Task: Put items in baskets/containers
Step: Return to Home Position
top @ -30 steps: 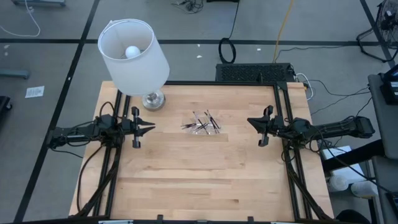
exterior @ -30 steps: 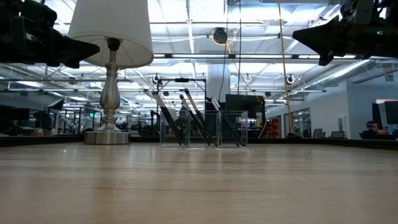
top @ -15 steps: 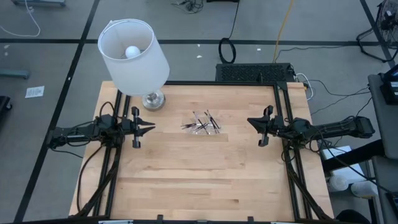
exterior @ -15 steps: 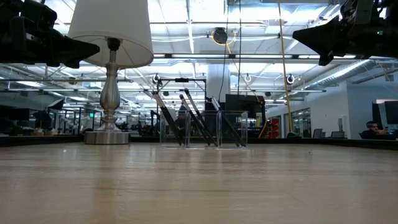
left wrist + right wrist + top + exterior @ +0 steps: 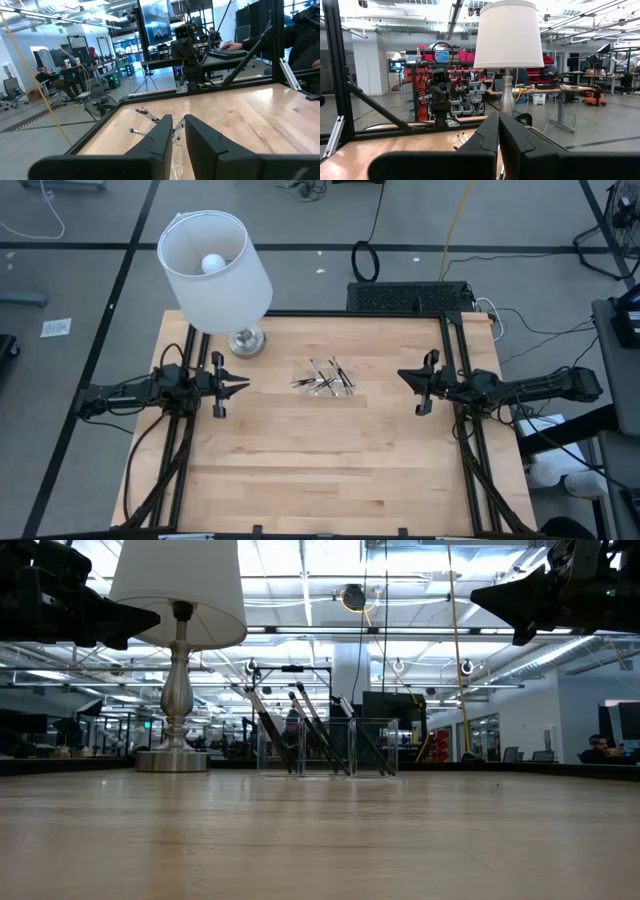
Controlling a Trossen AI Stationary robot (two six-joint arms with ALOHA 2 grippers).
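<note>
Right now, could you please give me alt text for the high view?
From above, a clear tray holding thin dark brushes sits in the middle of the wooden table, between the left tool and right tool, parked at opposite sides. A white-shaded lamp stands near a corner on the left arm's side.

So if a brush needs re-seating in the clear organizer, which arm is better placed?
Right, marginally. The left gripper and right gripper sit about equally far from the organizer, but the lamp stands close to the left arm's side, so the right has the clearer approach.
</note>
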